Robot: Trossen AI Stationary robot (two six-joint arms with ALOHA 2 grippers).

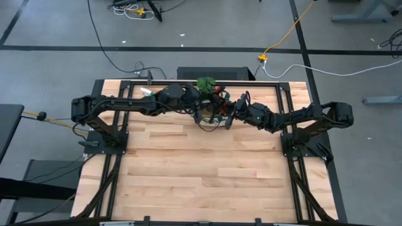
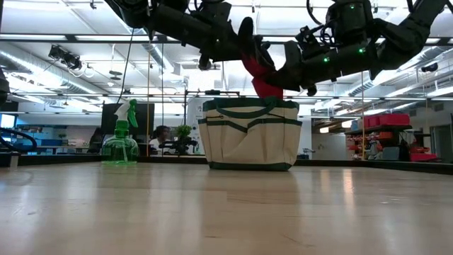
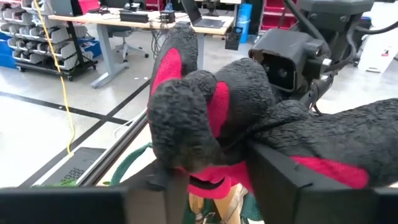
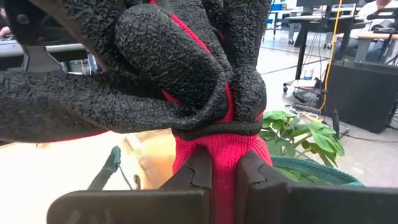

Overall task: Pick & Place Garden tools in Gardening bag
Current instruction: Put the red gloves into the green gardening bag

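the whole near part of the wooden worktop [image 1: 201, 169] lies open, and the action is crowded at the far edge, where both dark arms reach in toward the middle from their posts at left and right. the gardening bag [image 2: 249, 134] stands upright on the worktop near that far edge, its mouth facing up, with green handles and dark green trim showing in the low view. straight above the bag's mouth hang the red-and-black gloves [image 2: 260, 67], bunched together and clear of the worktop, their lower end just at the bag's top edge. the right tool [image 4: 224, 177] is closed on the gloves' red knitted cuff, its two fingers [image 4: 198, 171] pressing the fabric from both sides. the left tool [image 3: 211, 180] is at the gloves as well, its fingers [image 3: 283, 174] lying on either side of the black rubbery fabric; whether they press the fabric i cannot tell. the two tools sit just beside each other over the bag, with little room between them. a green spray bottle [image 2: 121, 142] stands upright on the worktop well to the left of the bag in the low view, apart from both arms. a small leafy green plant [image 1: 206, 83] sits at the far edge just beyond the bag. cables trail over the grey floor [image 1: 63, 31] beyond the worktop.
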